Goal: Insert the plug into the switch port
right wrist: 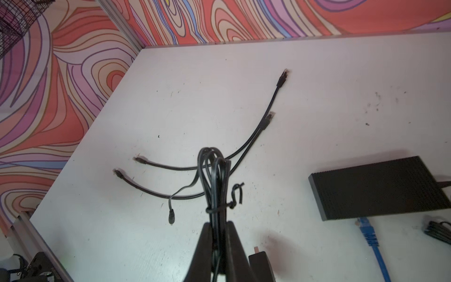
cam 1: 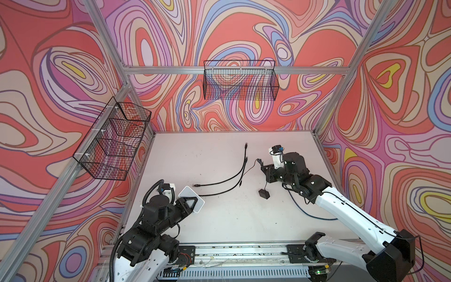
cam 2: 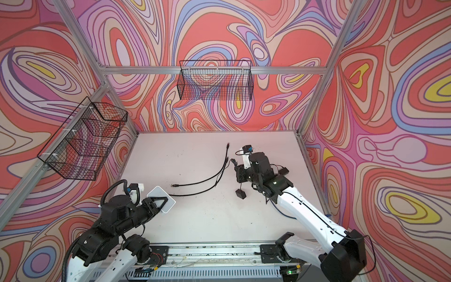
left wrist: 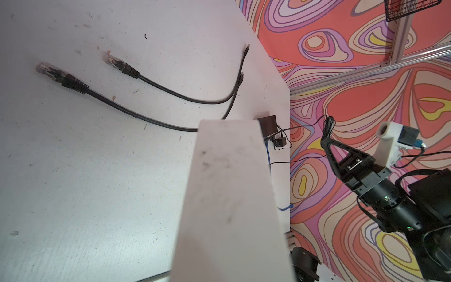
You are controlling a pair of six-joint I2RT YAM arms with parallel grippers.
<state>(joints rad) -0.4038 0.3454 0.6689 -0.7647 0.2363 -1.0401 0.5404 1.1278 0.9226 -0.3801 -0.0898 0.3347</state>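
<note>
My left gripper (cam 1: 192,203) is shut on one end of a flat white switch (cam 1: 191,199), held tilted above the table's front left; its ports do not show. In the left wrist view the switch (left wrist: 229,195) hides the jaws. My right gripper (right wrist: 218,223) is shut on a tied bundle of thin black cord (right wrist: 214,175). The cord's small barrel plug (right wrist: 171,217) dangles free from the bundle above the table. In both top views the right gripper (cam 1: 263,167) hovers right of centre, and a black power adapter (cam 1: 264,194) hangs below it on the cord.
Two black patch cables (cam 1: 227,182) lie curved across the middle of the table. A ribbed black box (right wrist: 378,188) with a blue cable (right wrist: 373,244) sits under the right arm. Wire baskets hang on the back wall (cam 1: 240,80) and the left wall (cam 1: 114,141).
</note>
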